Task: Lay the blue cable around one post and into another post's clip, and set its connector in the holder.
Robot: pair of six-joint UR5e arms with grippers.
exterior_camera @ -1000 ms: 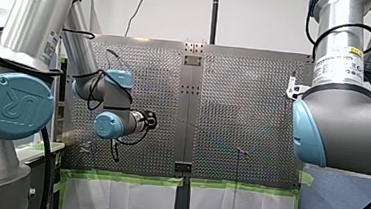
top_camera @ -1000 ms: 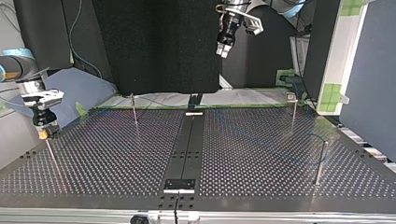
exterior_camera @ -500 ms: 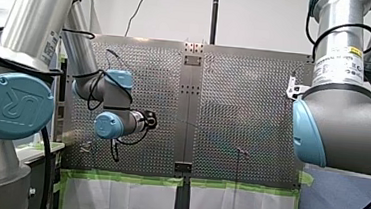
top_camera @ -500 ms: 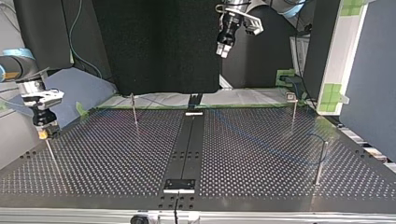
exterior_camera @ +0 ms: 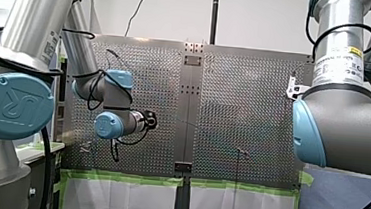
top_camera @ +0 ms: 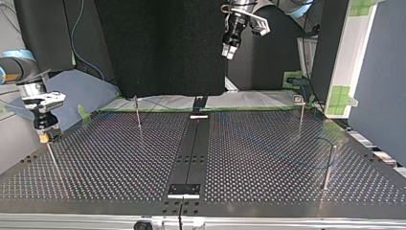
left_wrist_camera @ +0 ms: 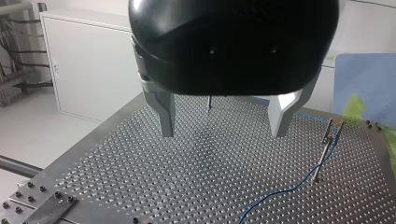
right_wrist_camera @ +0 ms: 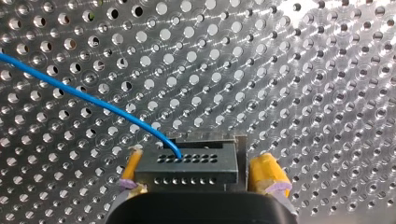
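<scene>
Slippage threatens the connector (right_wrist_camera: 187, 170) pinched by my right tool (right_wrist_camera: 198, 158) if the blue cable (right_wrist_camera: 93, 100) trailing ahead of it snags on the table (right_wrist_camera: 303, 93), while my left tool (left_wrist_camera: 224, 133) hangs spread, holding nothing

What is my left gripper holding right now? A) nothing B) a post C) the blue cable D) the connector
A: my left gripper hangs with fingers spread, only the perforated table showing between them; the blue cable lies down on it.
</scene>
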